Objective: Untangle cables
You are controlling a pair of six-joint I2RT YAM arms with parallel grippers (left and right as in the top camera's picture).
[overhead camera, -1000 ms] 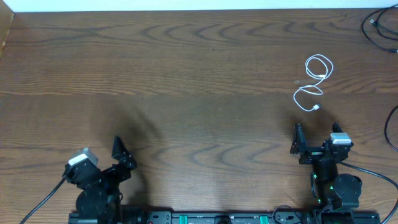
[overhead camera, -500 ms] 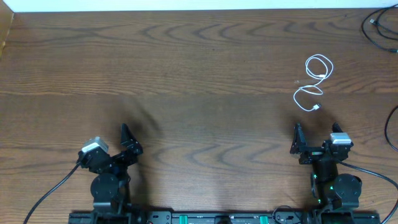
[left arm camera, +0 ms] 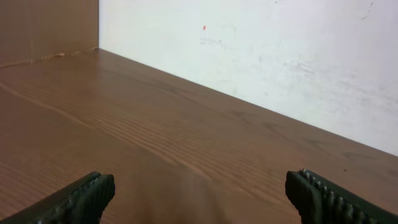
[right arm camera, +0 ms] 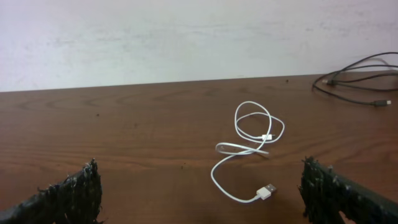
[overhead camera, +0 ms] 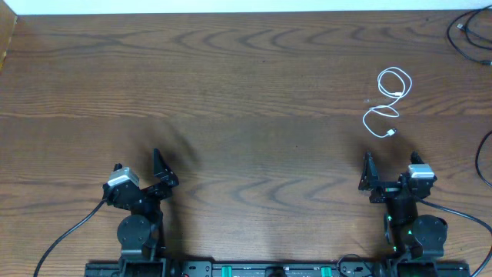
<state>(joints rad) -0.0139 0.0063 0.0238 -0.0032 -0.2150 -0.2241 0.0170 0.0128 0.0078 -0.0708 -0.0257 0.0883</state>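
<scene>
The white cable (overhead camera: 392, 132) lies loosely looped at the right of the table, a short way beyond my right gripper (overhead camera: 391, 163). In the right wrist view the white cable (right arm camera: 211, 173) shows its USB plug (right arm camera: 268, 190) nearest me, lying on the wood ahead of the open right gripper (right arm camera: 202, 186), which touches nothing. Black cables (overhead camera: 450, 34) lie at the far right corner, apart from the white one; the right wrist view shows these black cables (right arm camera: 336, 78) too. My left gripper (overhead camera: 137, 166) stands open at the near left; in its wrist view the left gripper (left arm camera: 200, 193) faces only bare wood.
A white wall (left arm camera: 261, 56) borders the table's far edge, and a wooden side panel (left arm camera: 46, 28) stands at the far left corner. Another black wire (overhead camera: 480, 158) arcs along the right edge. Both arm bases sit at the near edge.
The left arm has swung round and shifted slightly right, its gripper now pointing toward the far side. The right arm and the white cable have not moved.
</scene>
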